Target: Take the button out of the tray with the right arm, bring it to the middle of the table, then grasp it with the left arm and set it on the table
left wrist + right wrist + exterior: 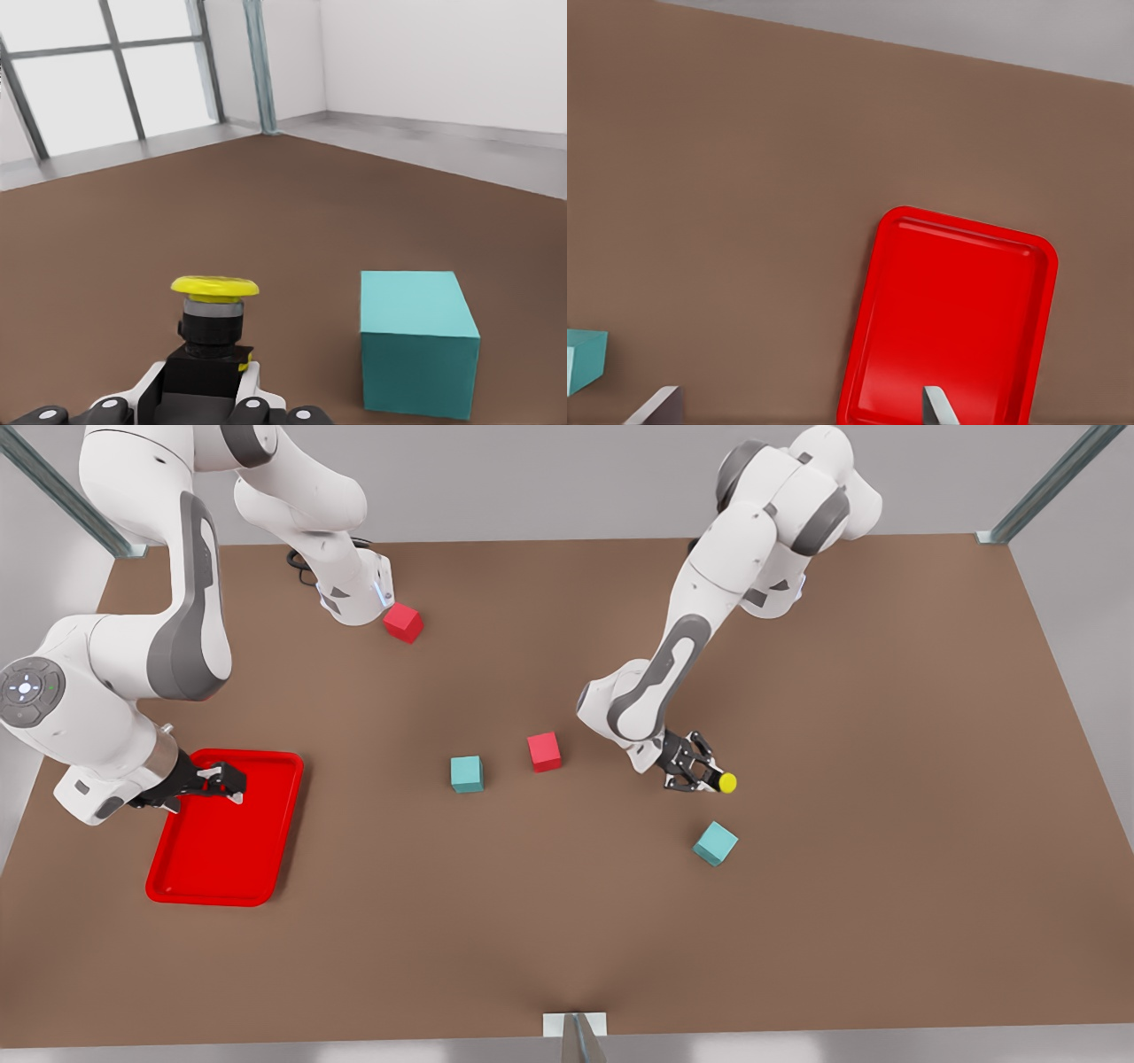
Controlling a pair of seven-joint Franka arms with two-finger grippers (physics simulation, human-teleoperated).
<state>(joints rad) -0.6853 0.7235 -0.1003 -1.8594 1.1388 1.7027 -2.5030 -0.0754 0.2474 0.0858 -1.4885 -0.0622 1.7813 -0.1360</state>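
With open bench (886, 779) around, the left gripper (700, 778) holds the button (726, 783) near two teal cubes (715, 843) and two red cubes (544, 751), while the right gripper (221, 782) hangs wide over the tray (221, 859).

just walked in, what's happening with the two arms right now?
The left gripper is shut on the button, holding it low over the table, near a teal cube. The right gripper hangs open over the red tray, which holds nothing. The handover looks done; the button is not yet set down.
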